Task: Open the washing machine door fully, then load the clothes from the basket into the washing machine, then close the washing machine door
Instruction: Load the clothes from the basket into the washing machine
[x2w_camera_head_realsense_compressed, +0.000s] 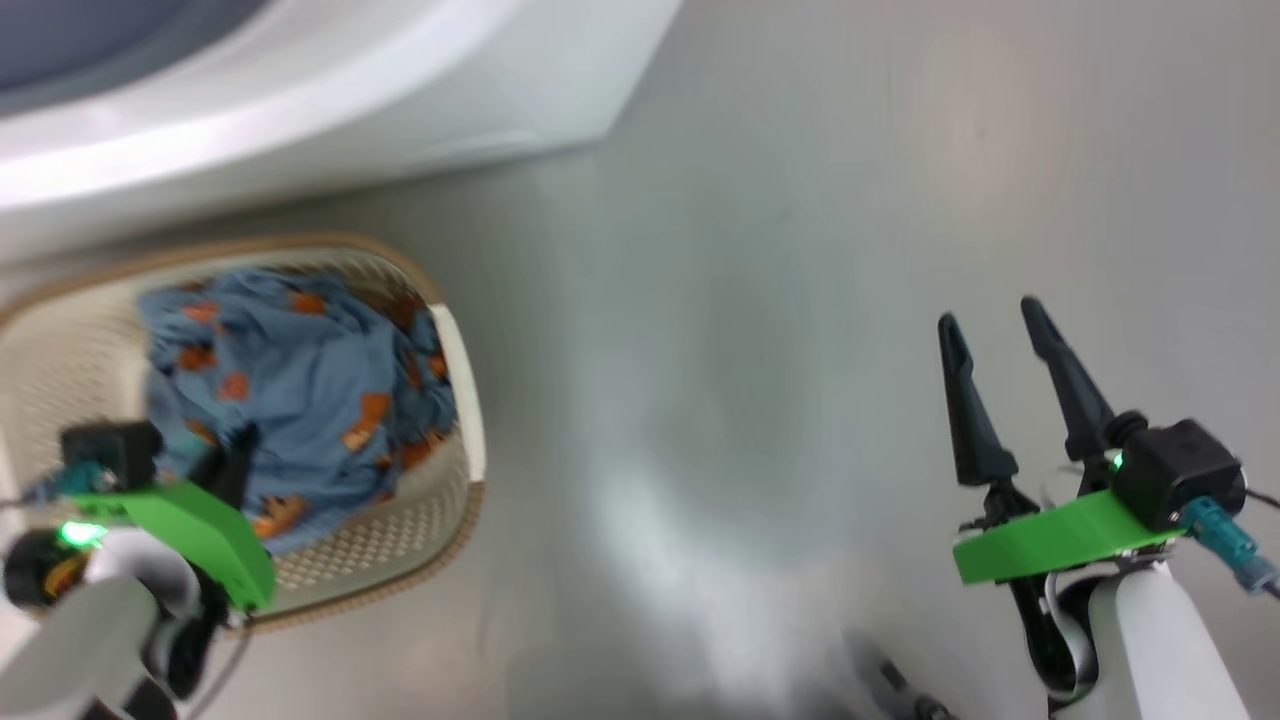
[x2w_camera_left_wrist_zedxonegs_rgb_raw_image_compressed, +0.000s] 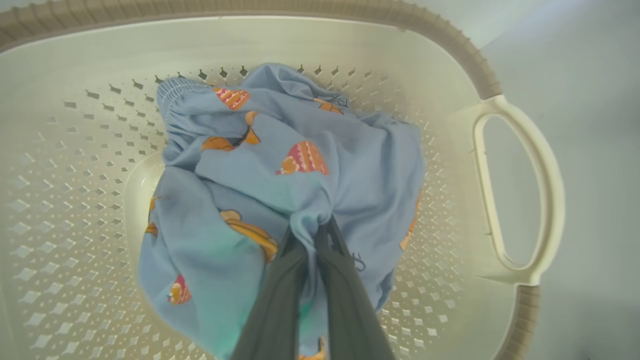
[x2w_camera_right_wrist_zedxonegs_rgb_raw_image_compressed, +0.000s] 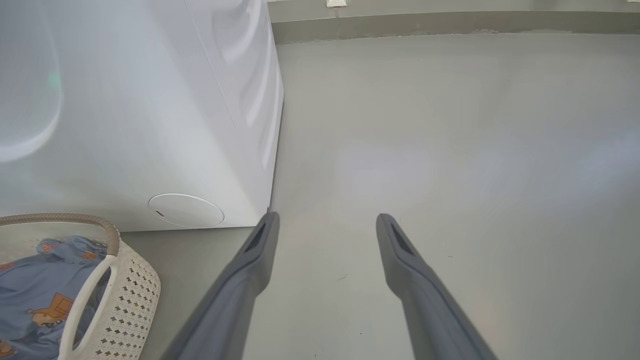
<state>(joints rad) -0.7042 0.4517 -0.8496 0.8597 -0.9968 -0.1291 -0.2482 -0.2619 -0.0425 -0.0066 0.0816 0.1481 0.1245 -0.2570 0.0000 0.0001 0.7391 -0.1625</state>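
Two grippers, head view: the left gripper (x2w_camera_head_realsense_compressed: 233, 458) dips into the basket (x2w_camera_head_realsense_compressed: 472, 400) at lower left. The right gripper (x2w_camera_head_realsense_compressed: 990, 312) stands at lower right over the bare floor (x2w_camera_head_realsense_compressed: 760, 300), well apart from the basket.
Head view, left grip: a green mount (x2w_camera_head_realsense_compressed: 200, 530) covers most of the fingers, so from here I cannot tell how far they are closed. One dark finger meets the blue fabric.
Head view, clothes: the clothes (x2w_camera_head_realsense_compressed: 300, 370), blue with orange figures, lie bundled inside the basket. The picture is blurred.
Head view, machine: the white washing machine (x2w_camera_head_realsense_compressed: 320, 100) curves across the top left, just beyond the basket's brown rim.
Left wrist view, grip: what the mount hides is plain here. The two dark fingers (x2w_camera_left_wrist_zedxonegs_rgb_raw_image_compressed: 345, 280) are pinched together on a gathered fold of the clothes, and the cloth puckers at their tips.
Left wrist view, bundle: the rest of the fabric spreads above and to the left of the tips, over the perforated basket bottom. A cream handle (x2w_camera_left_wrist_zedxonegs_rgb_raw_image_compressed: 542, 200) loops at the right.
Right wrist view, grip: the right gripper's fingers stand wide apart with nothing between them, only floor beneath.
Right wrist view, surroundings: the machine's white front shows a round cap (x2w_camera_right_wrist_zedxonegs_rgb_raw_image_compressed: 186, 210) low down. The basket sits at lower left, just in front of the machine, with the clothes in it.
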